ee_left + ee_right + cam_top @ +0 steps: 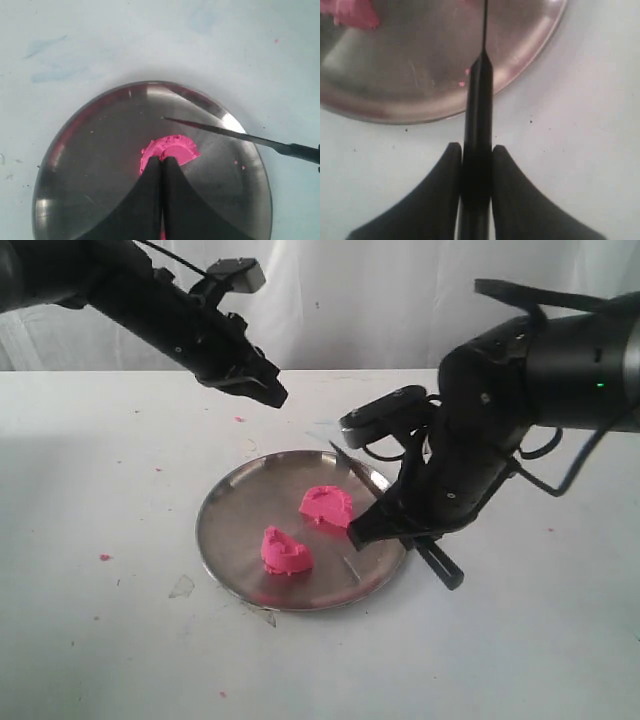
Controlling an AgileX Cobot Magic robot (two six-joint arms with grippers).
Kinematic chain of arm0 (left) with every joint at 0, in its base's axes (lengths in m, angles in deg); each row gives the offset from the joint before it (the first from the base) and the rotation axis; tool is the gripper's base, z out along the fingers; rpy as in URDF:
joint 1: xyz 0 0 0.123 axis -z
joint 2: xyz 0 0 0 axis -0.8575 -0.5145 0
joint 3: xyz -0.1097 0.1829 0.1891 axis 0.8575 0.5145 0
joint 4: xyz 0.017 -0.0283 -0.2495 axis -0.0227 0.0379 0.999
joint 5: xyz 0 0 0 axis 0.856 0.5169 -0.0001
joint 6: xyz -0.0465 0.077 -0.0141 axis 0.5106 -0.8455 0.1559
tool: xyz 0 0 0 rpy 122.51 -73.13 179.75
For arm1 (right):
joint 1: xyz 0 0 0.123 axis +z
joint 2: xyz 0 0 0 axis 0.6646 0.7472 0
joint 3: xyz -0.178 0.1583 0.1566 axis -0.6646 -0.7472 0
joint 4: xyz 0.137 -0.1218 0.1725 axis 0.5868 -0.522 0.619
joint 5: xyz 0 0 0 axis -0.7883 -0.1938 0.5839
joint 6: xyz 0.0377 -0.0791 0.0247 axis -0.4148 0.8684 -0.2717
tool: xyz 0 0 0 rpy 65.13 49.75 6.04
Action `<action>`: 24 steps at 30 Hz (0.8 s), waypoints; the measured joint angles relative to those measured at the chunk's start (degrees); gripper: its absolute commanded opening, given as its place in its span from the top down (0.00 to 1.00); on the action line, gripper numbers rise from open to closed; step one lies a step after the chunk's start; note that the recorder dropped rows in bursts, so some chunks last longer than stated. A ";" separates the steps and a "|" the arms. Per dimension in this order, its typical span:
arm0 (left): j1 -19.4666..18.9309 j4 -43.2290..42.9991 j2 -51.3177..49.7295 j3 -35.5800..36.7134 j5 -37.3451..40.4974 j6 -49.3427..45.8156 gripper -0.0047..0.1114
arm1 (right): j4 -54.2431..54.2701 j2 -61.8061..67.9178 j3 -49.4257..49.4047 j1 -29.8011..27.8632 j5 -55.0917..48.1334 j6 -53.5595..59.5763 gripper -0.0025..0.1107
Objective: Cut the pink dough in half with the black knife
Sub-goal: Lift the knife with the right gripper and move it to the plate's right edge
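- Pink dough (326,506): two separate lumps on the steel plate (225,502), at the centre of the exterior frame. One lies lower left of the other, with a gap between them.
- Black knife (478,100): blade over the plate's right part, apart from the nearer lump. The handle runs lower right past the rim.
- Right gripper (476,148): fingers clamped on the knife handle.
- Left gripper (270,390): fingers pressed together, empty, above the white table (100,640), upper left of the plate.

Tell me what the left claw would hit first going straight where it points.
Probably the pink dough half on the steel plate: the shut left claw aims straight at it, and the black knife sits off that line. Depth is unclear.
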 measured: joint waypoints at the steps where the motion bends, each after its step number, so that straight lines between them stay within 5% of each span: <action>1: 0.00 0.00 1.00 0.28 0.00 0.25 0.96 | 0.87 -0.97 -0.90 -0.44 0.95 -0.83 0.98; 14: 0.00 2.55 16.39 9.53 0.77 1.10 0.96 | 44.75 -4.97 -16.91 -3.81 29.50 4.68 0.98; 24: 0.00 6.56 25.94 19.03 -0.12 0.12 0.96 | 52.31 -2.56 -19.15 -3.81 35.23 6.72 0.98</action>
